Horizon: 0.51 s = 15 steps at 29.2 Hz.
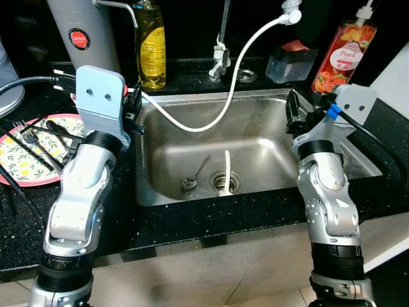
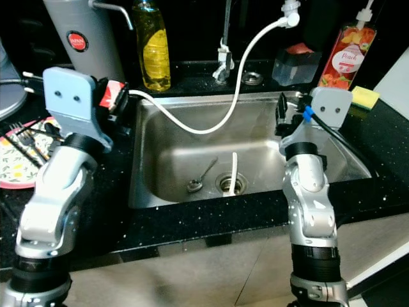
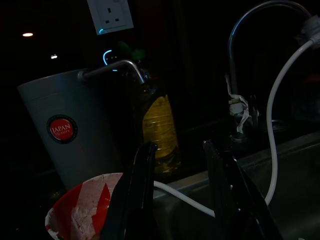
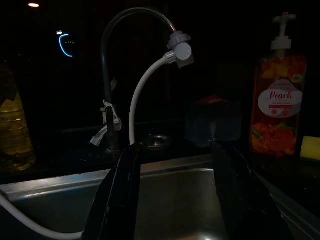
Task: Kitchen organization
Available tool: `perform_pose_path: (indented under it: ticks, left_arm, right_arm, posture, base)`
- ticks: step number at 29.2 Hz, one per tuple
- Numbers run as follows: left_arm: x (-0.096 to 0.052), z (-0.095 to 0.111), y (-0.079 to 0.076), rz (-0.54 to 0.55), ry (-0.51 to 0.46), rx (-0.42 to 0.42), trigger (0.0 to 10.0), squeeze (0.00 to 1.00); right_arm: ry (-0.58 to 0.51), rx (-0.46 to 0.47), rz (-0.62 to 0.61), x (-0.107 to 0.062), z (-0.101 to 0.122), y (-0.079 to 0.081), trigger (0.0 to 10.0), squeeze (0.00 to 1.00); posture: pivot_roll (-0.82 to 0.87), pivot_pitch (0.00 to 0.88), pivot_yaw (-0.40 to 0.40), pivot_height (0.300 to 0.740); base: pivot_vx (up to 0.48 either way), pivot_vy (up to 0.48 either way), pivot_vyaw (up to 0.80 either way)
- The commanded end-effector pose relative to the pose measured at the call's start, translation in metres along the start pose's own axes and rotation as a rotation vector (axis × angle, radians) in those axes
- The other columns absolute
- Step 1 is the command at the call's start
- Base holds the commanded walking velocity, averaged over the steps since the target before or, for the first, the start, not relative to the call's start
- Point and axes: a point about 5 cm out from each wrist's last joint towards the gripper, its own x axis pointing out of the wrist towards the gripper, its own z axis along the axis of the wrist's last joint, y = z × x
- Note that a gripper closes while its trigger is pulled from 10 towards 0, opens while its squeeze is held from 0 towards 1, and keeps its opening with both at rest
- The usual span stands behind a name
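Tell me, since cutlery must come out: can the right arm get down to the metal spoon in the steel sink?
Probably yes: the right end effector hovers open over the sink, nothing covering the spoon.

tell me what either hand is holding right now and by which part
Nothing is held. The left hand and the right hand are both open and empty at the sink.

Sink (image 1: 268, 131): spoon (image 1: 193, 178) beside drain | white hose (image 1: 211, 112) draped in | worktop (image 1: 211, 224): patterned plate (image 1: 48, 167) with forks (image 1: 29, 137), left | yellow bottle (image 1: 152, 46) behind sink
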Motion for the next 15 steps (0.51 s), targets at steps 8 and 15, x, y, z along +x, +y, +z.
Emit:
perform_pose_path:
  ticks: [8,15]
  left_arm:
    - [0.006,-0.009,0.003,0.038,0.052,0.019,10.0,0.0]
    - [0.011,-0.018,0.014,0.116,0.147,-0.033,10.0,0.0]
  right_arm:
    - [0.0,-0.003,-0.02,0.0,-0.001,-0.004,10.0,0.0]
    - [0.001,-0.002,-0.021,0.0,-0.002,-0.004,10.0,0.0]
  posture:
    - [0.11,0.0,-0.026,0.74]
    - [0.11,0.0,-0.026,0.74]
  base:
    - [0.0,0.0,0.0]
    - [0.0,0.0,0.0]
